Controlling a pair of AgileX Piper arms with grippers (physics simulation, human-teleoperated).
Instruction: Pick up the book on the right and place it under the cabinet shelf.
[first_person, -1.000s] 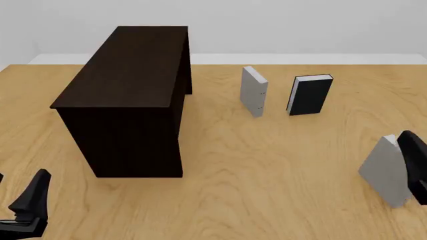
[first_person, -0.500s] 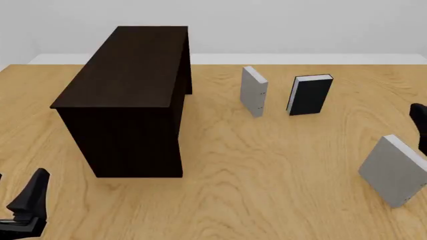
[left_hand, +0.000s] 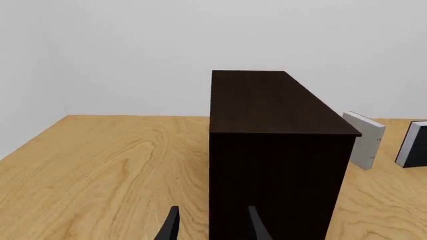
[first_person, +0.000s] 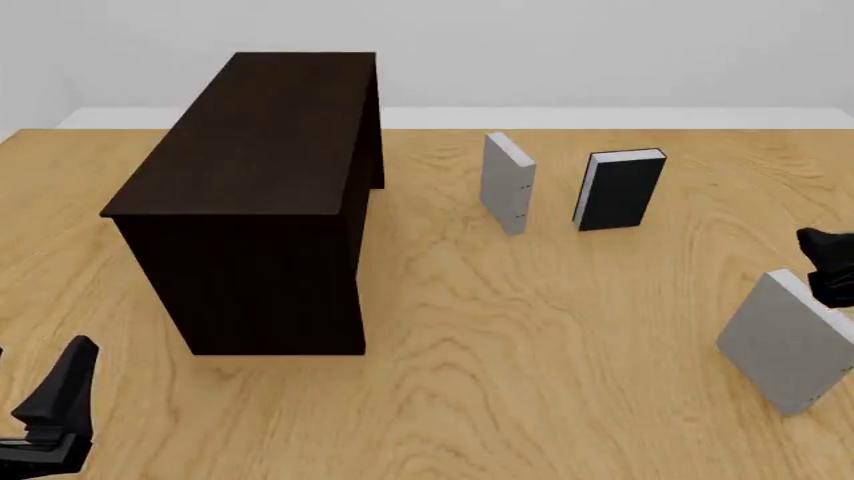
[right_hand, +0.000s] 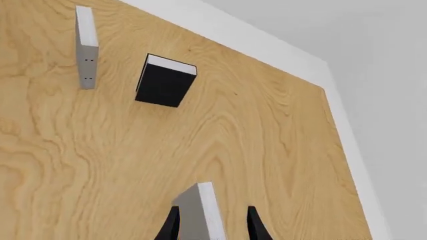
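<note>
The book (first_person: 787, 343) is a light grey hardcover standing tilted on the table's right side. In the right wrist view its top corner (right_hand: 197, 210) shows between the two fingers of my right gripper (right_hand: 212, 225), which is open. From the front, my right gripper (first_person: 830, 268) hangs just above and behind the book at the frame's right edge. The cabinet shelf (first_person: 260, 170) is a big, almost black box at the left centre. My left gripper (first_person: 54, 410) is open near the front left corner, facing the cabinet's end (left_hand: 277, 165).
A second grey book (first_person: 507, 183) and a black-covered book with white pages (first_person: 621, 190) stand upright behind the middle of the table, right of the cabinet. The table's right edge runs well clear of the tilted book.
My right gripper has risen from beside the book and moved back, then shifted slightly left over its far top edge. The left arm and the books have stayed put.
</note>
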